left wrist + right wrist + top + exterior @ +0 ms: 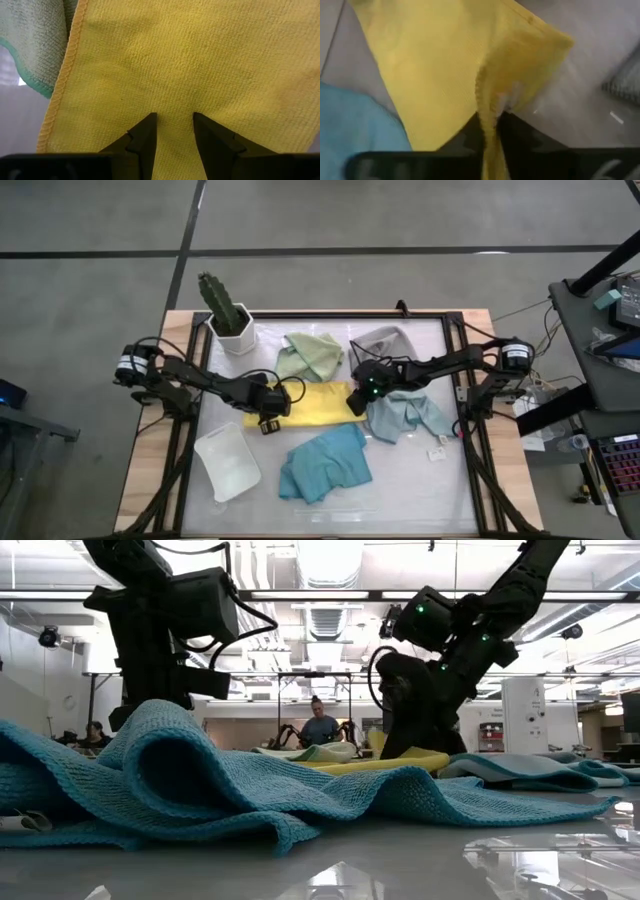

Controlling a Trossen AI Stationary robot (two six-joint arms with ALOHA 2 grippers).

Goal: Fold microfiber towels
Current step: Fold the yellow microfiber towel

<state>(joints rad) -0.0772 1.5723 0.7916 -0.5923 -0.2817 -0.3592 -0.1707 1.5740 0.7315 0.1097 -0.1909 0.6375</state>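
The white tray lies flat on the surface, just outward and toward the near edge from the left hand, and nothing shows inside it; a white pot holding a cactus stands toward the far edge from that hand. The left hand rests at the left end of the yellow towel, its fingers part-way apart and pressed down on the cloth, with yellow fabric showing in the gap between them; whether they pinch it cannot be told. The right hand sits at the towel's opposite end, its fingers closed on a raised fold of the yellow edge, which stands up between them. The yellow towel stretches between the two hands. The sage green towel lies crumpled just beyond the left hand toward the far edge, touching the yellow one; the grey towel lies just beyond the right hand on the far side. The pale blue towel lies bunched right beside the right hand on its near side, and the teal towel lies rumpled toward the near edge between the two hands. Bare surface shows along the near edge, beyond the teal towel.
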